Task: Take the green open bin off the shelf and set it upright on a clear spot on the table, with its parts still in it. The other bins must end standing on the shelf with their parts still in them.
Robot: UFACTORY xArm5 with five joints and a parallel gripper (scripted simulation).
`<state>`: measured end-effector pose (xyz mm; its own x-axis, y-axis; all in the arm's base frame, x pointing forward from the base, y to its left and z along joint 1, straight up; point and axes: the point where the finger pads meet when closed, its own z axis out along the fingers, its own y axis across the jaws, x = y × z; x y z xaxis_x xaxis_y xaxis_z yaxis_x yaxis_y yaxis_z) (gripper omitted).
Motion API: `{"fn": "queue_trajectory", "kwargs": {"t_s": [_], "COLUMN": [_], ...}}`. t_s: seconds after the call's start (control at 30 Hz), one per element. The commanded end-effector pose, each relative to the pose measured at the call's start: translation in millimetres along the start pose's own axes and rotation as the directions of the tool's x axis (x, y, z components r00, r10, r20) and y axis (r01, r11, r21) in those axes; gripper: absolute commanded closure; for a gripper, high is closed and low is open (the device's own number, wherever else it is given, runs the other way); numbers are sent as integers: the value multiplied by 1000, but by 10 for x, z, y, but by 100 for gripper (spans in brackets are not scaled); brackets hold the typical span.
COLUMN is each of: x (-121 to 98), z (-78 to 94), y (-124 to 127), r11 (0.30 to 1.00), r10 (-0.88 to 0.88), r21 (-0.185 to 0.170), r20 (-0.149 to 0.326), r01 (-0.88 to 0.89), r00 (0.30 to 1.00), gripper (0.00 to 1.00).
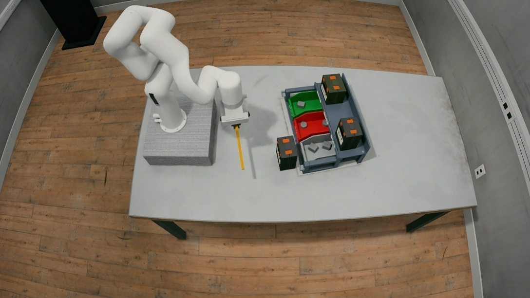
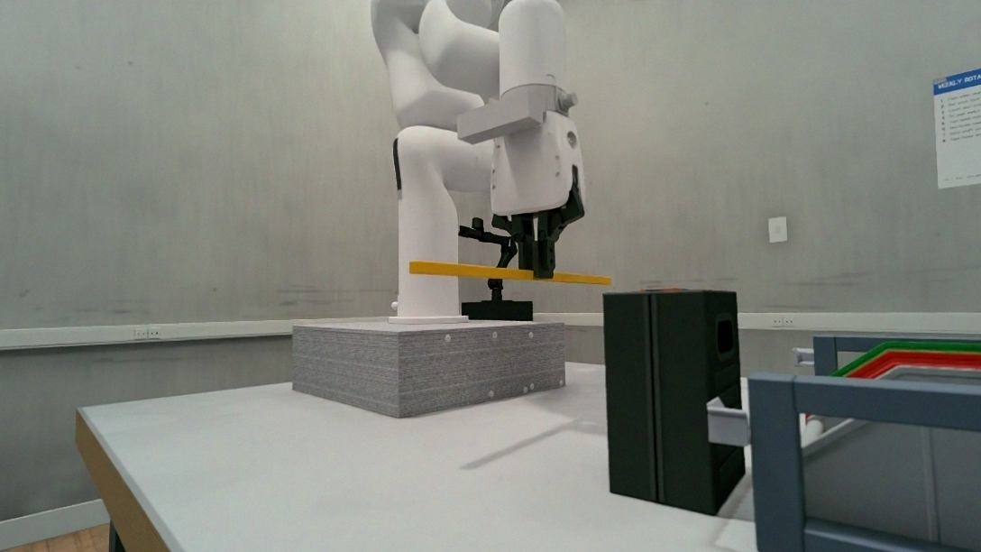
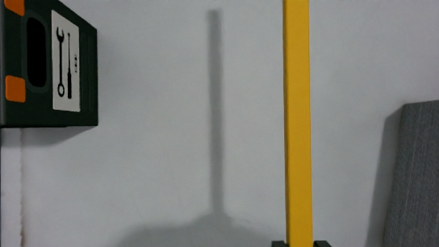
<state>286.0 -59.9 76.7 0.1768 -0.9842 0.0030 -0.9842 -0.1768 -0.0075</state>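
The green open bin (image 1: 304,103) sits on the blue-grey shelf (image 1: 352,102) at its far left slot, with a grey part (image 1: 300,104) in it; its rim shows in the exterior view (image 2: 898,348). Beside it stand a red bin (image 1: 310,125) and a grey bin (image 1: 317,149), each with parts. My gripper (image 1: 236,126) (image 2: 538,272) (image 3: 298,243) is shut near the middle of a long yellow bar (image 1: 240,148) (image 2: 480,271) (image 3: 297,121). It holds the bar level, well above the table, between the arm's grey base block (image 1: 181,137) and the shelf.
A black toolbox (image 1: 286,152) (image 2: 672,398) (image 3: 44,66) stands on the table (image 1: 407,155) at the shelf's front left corner. Two more black toolboxes (image 1: 333,88) (image 1: 348,133) stand on the shelf's right side. The base block also shows in the wrist view (image 3: 416,177).
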Motion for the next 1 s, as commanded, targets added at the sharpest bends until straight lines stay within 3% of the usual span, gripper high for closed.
{"fn": "queue_trajectory", "kwargs": {"t_s": [0.0,0.97], "x": [5,4], "z": [30,346], "y": [-22,-18], "r11": [1000,1000], "r10": [0,0], "r21": [5,5], "r20": [2,2], "r01": [0,0], "r00": [1000,1000], "gripper": [100,100]}}
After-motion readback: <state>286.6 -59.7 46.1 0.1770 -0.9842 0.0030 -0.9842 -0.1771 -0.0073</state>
